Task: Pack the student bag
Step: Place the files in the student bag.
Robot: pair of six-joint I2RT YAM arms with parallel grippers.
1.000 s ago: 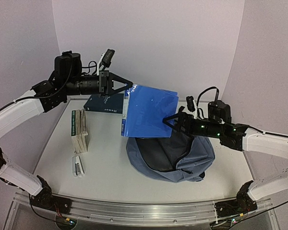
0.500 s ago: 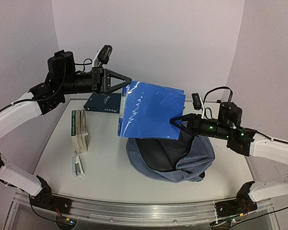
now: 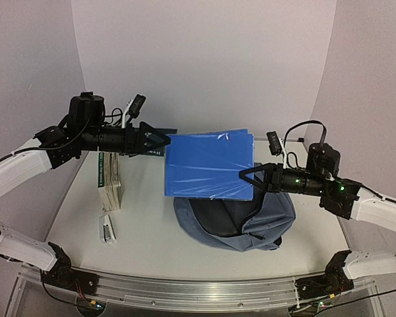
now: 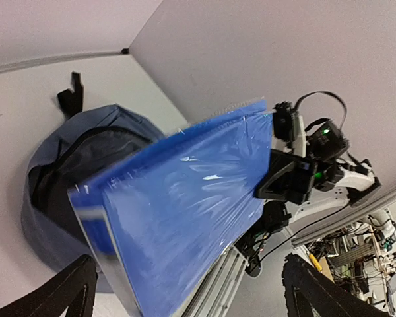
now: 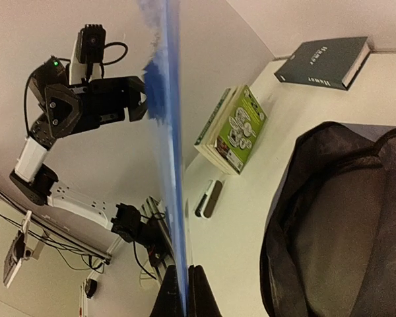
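A flat blue folder [image 3: 208,165] hangs nearly level above the student bag [image 3: 272,218], a blue-grey backpack lying open with its dark lining showing. My right gripper [image 3: 249,177] is shut on the folder's right edge. In the right wrist view the folder [image 5: 175,132] runs edge-on up from the pinched fingers of that gripper [image 5: 186,281], with the bag [image 5: 343,218] to the right. My left gripper [image 3: 164,140] is open at the folder's left edge. In its wrist view the folder [image 4: 185,198] lies between the spread fingers of that gripper [image 4: 188,264], which do not press on it.
A stack of books with green covers [image 3: 109,178] stands at the left. A small white object [image 3: 106,229] lies in front of the stack. A dark hardback [image 5: 323,63] lies flat by the back wall. The metal rail [image 3: 198,294] runs along the near edge.
The left gripper has opened and let go of the folder. The right gripper has shut on its right edge. The folder has swung from slightly tilted to almost level.
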